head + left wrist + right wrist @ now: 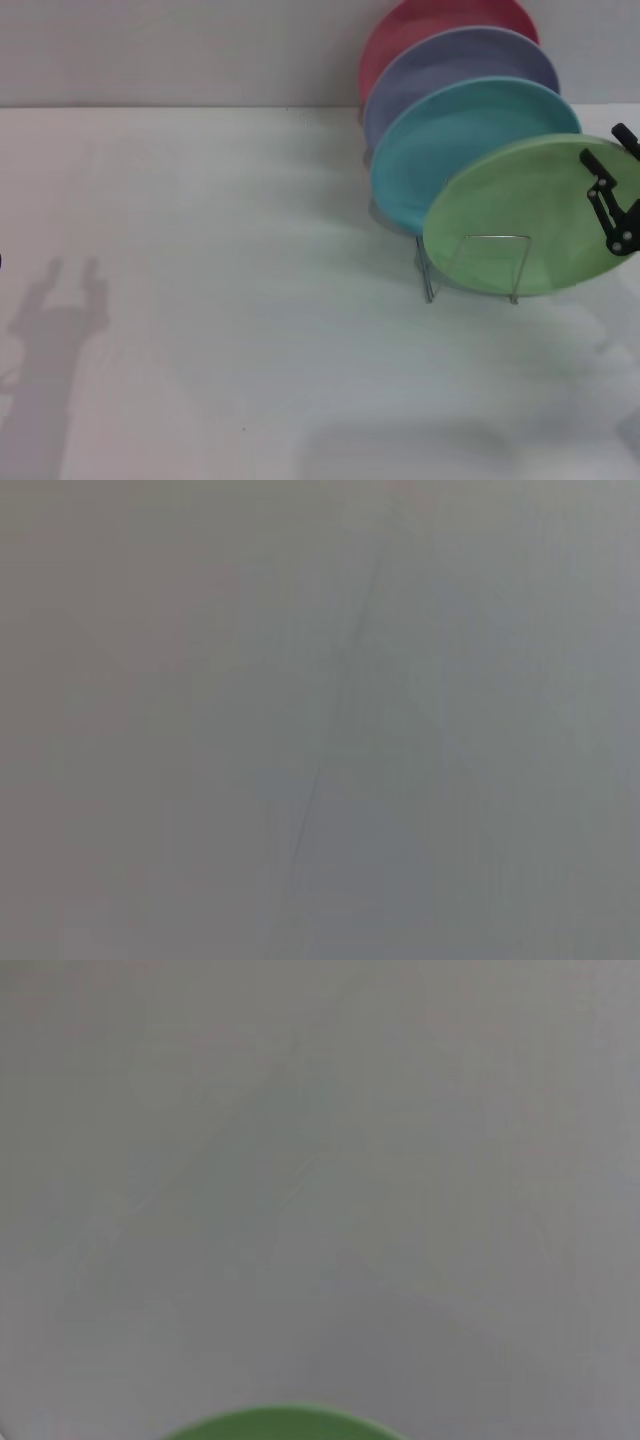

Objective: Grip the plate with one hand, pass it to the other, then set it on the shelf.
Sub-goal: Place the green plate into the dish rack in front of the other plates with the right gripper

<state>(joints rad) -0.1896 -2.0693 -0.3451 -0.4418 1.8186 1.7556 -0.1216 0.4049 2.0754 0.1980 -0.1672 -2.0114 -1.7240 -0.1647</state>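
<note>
Green plate [520,215] leaning in wire rack [478,265]; right gripper [612,150] jaws spread at rim

The right gripper [618,190] is running off the head view's edge, and the green plate [520,215] is hiding most of the rack [478,266].

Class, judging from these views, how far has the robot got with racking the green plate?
Nearly done: the green plate stands tilted in the wire rack, in front of the blue plate. The right gripper, fingers apart, is beside its rim. Left: withdraw.
</note>
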